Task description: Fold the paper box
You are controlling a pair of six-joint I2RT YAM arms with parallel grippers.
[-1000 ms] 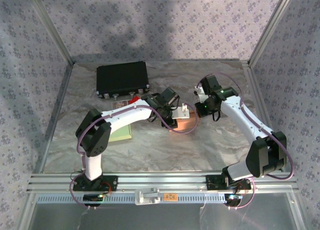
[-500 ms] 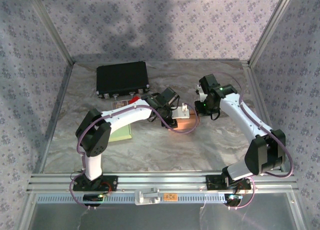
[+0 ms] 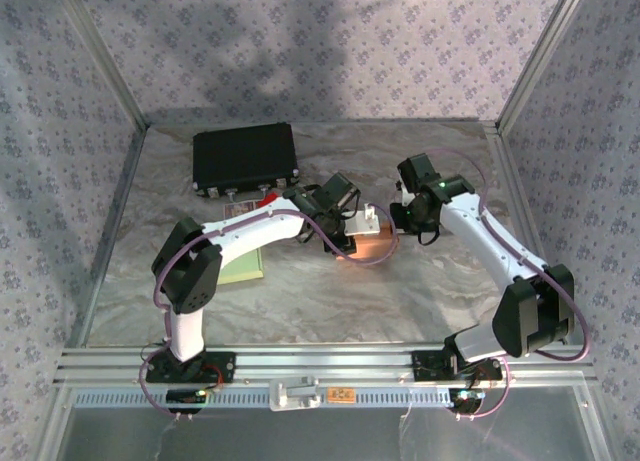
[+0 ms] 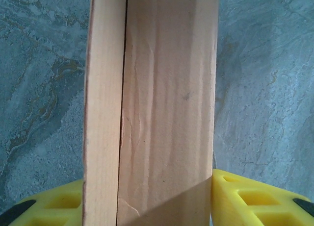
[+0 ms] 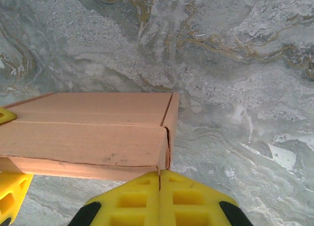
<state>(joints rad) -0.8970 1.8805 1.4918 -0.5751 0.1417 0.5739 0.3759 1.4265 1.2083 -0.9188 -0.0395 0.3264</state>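
The paper box (image 4: 162,98) is brown cardboard and runs up the left wrist view between the yellow fingers (image 4: 245,196). My left gripper (image 4: 148,179) is shut on it across its width. From above, the box (image 3: 370,246) sits mid-table at the end of the left gripper (image 3: 345,239). In the right wrist view the box (image 5: 88,133) lies to the left with a split seam at its end wall. My right gripper (image 5: 159,173) is shut with nothing in it, its tip against the box's lower right corner. The right gripper (image 3: 398,219) stands just right of the box.
A black case (image 3: 245,159) lies at the back left. A pale green pad (image 3: 243,267) and a small card (image 3: 240,209) lie under the left arm. Metal-framed patterned walls close in the marbled table (image 3: 420,291) on three sides.
The right arm has shifted slightly left, toward the box's end. The left gripper has kept its hold and place.
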